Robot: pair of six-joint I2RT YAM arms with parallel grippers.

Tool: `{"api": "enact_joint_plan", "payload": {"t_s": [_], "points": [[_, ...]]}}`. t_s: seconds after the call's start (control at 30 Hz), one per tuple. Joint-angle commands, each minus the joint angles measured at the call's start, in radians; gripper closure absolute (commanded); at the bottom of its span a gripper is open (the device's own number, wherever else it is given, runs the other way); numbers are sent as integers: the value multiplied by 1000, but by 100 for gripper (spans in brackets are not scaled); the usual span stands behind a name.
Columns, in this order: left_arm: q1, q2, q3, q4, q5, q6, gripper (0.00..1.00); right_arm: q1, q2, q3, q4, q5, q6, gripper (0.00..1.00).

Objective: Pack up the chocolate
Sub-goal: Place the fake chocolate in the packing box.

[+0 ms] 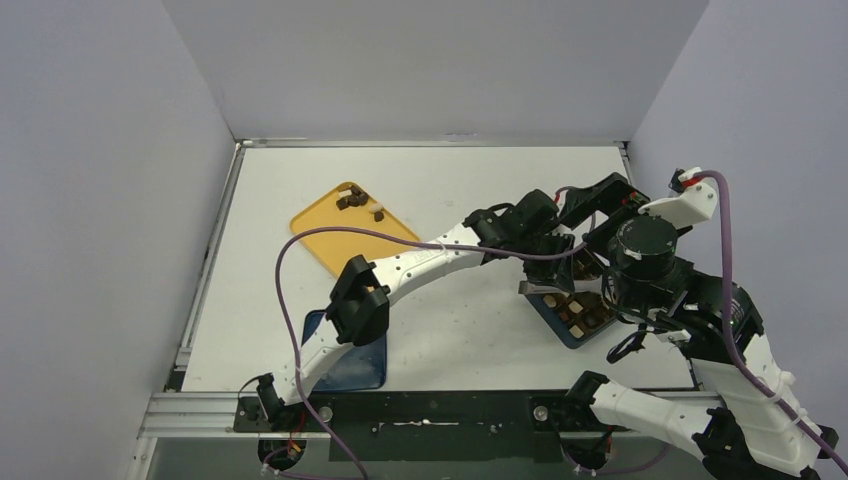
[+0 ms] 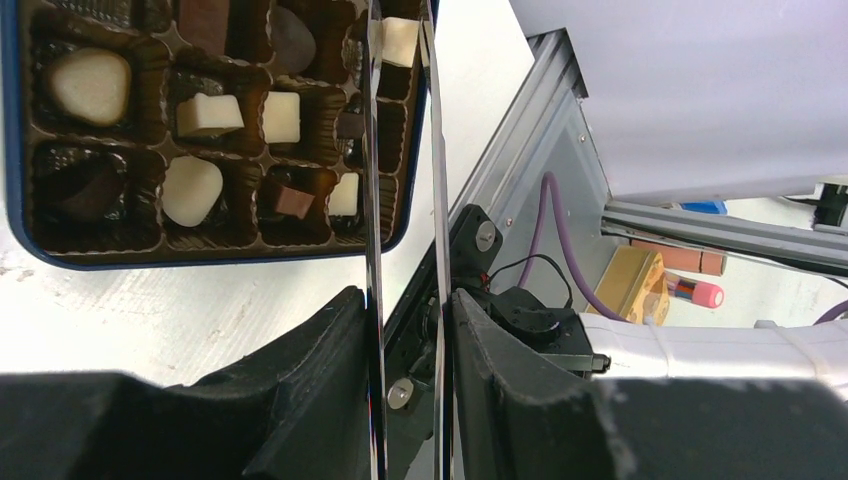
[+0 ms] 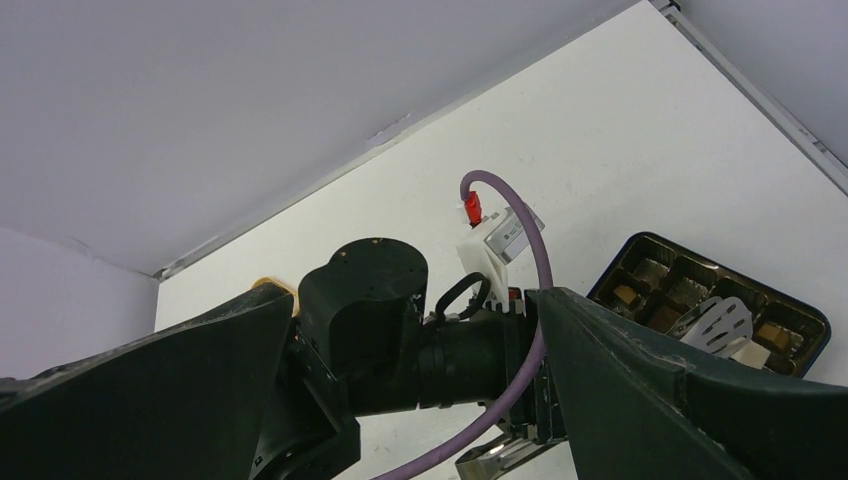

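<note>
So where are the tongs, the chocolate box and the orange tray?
tongs [image 3: 722, 322], right wrist view, on the flat slotted tip.
chocolate box [image 2: 152, 120], left wrist view, on a brown divider wall.
orange tray [image 1: 335, 255], top view, on its bare middle.

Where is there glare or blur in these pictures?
Left wrist view: the metal tongs mirror the scene and glint, the left gripper clamping them is dark and soft, the chocolate in the box is sharp. Right wrist view: the open right gripper is underexposed against the bright table. Top view: even light, only faint shadows.
</note>
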Motion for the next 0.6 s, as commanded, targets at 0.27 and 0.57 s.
{"api": "enact_joint_plan", "payload": {"t_s": [0.27,0.57], "points": [[12,-57,14,9,-18,30,73,-3,-10,9,55,-15,-14,0],[-13,-64,-26,43,8,19,73,-2,-20,9,33,-10,-2,0]]}}
